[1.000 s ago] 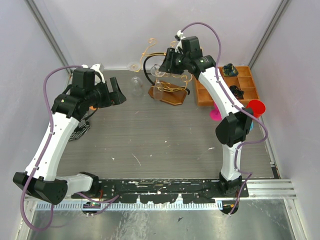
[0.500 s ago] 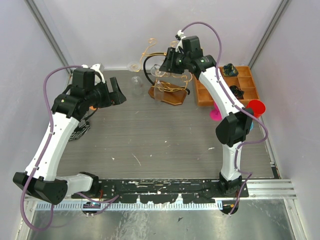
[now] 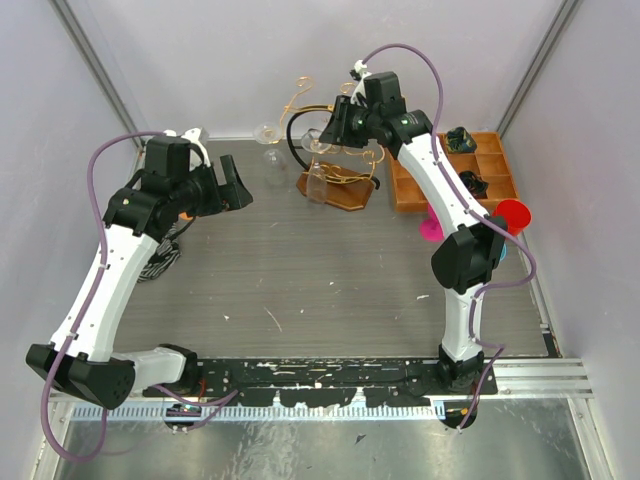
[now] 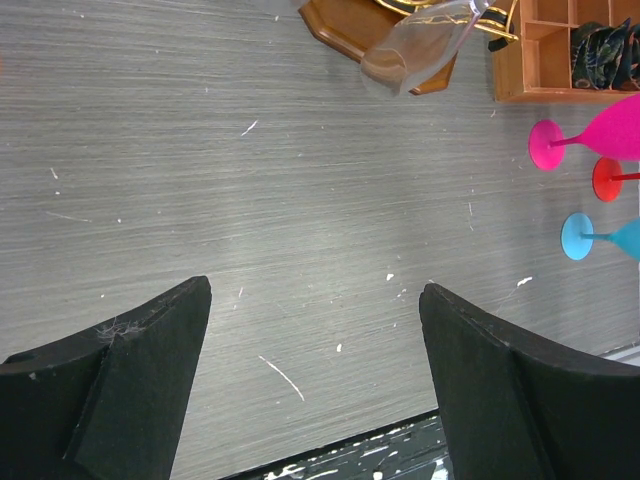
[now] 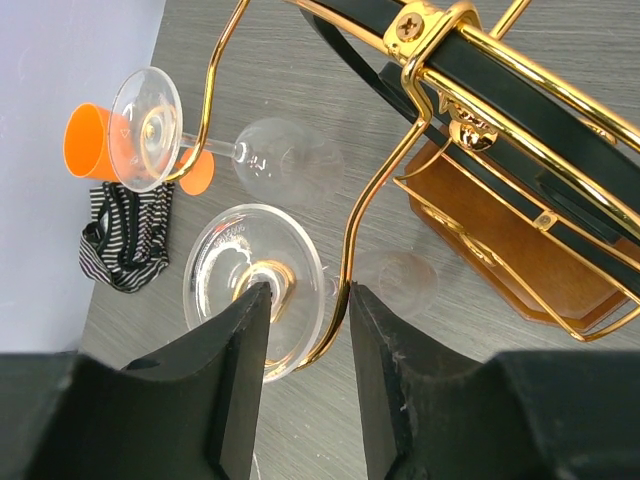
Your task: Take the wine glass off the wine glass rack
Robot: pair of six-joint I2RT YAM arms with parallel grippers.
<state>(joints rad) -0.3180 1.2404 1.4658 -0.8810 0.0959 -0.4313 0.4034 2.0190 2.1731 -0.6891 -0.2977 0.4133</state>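
Seen from above, two robot arms reach across a grey wood-grain tabletop (image 4: 250,180). The wine glass rack (image 3: 347,193) stands at the far side, just left of an orange compartmented tray (image 4: 525,95). It is made of gold curled wire and a dark arched hoop on a brown octagonal wooden base.

The wine glass (image 5: 250,270) is clear and hangs on the rack's left side, held by its foot in a gold wire slot. The left wrist view shows it tilted, with the stem running up to the rack and the open bowl slanting down towards the tabletop. In the right wrist view its round foot faces the camera.

The right gripper (image 5: 305,295) is at the rack, its jaws set narrow. The glass's foot and a gold wire lie in and behind the gap. I cannot tell whether the jaws are pressing on the glass.

A second clear glass (image 5: 147,115) hangs further left on a scrolled arm, foot outward and bowl towards the rack.

The left gripper (image 4: 315,290) hovers over bare tabletop well left of the rack, jaws spread wide and holding nothing.

Pink (image 4: 600,130), red (image 4: 610,178) and blue (image 4: 590,238) stemmed cups lie near the tray. An orange cup (image 5: 88,140) and a striped cloth (image 5: 120,235) lie to the left.
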